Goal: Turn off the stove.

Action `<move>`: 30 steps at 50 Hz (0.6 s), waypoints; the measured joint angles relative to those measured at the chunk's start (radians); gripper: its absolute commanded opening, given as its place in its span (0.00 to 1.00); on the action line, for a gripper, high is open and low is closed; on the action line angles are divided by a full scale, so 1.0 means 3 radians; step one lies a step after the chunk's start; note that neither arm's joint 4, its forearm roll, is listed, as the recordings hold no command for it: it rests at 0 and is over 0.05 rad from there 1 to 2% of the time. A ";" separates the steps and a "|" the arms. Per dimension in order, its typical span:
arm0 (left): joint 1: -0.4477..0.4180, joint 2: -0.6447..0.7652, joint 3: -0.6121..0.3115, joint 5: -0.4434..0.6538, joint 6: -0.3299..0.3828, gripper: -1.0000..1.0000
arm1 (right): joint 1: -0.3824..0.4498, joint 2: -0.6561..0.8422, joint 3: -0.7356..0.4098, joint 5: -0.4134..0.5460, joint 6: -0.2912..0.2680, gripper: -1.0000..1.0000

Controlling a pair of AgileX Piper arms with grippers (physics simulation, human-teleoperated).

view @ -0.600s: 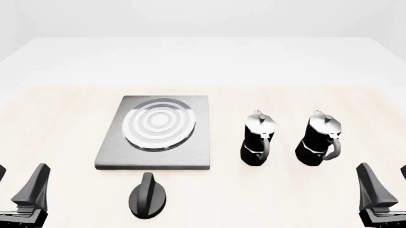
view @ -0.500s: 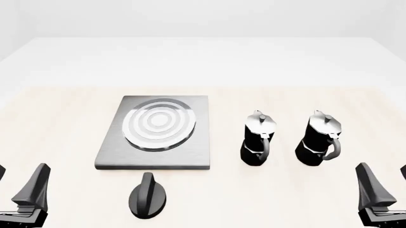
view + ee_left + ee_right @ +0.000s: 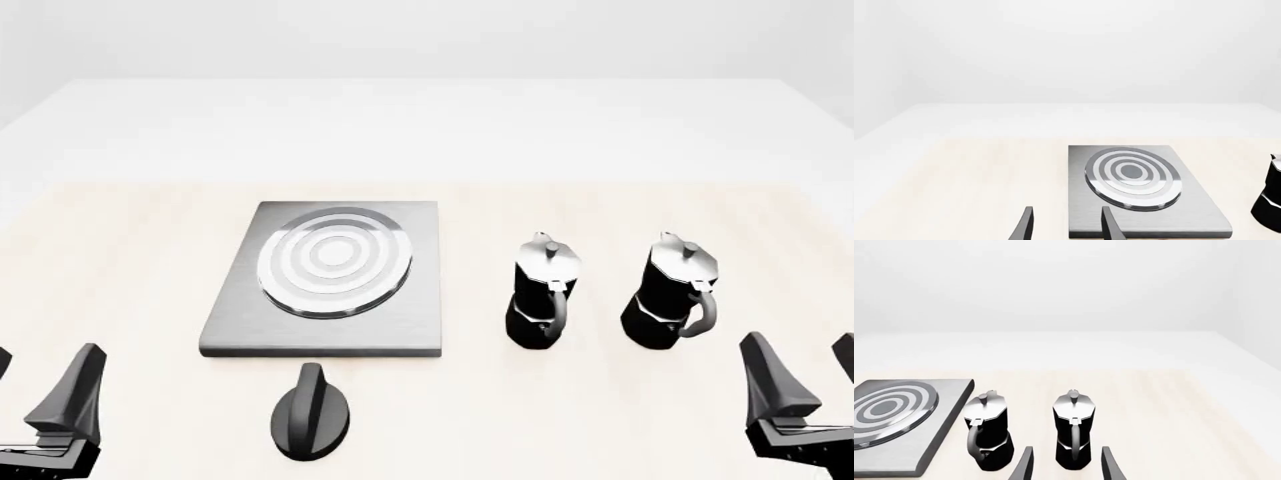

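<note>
Two end effectors sit low at the near corners of the counter (image 3: 120,260), the left end effector (image 3: 1066,225) and the right end effector (image 3: 1066,465) each with fingers spread apart and nothing between them. The stove (image 3: 327,280) lies flat left of centre, its ring burner (image 3: 334,261) on top; the black knob (image 3: 310,420) rests just in front of its near edge, apart from it; two moka pots (image 3: 543,293) stand upright side by side to the right of the stove.
</note>
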 measured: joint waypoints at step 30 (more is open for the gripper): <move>0.0000 0.0001 0.0000 0.0000 0.0000 1.00 | 0.0840 0.1025 -0.1540 0.0908 0.0095 1.00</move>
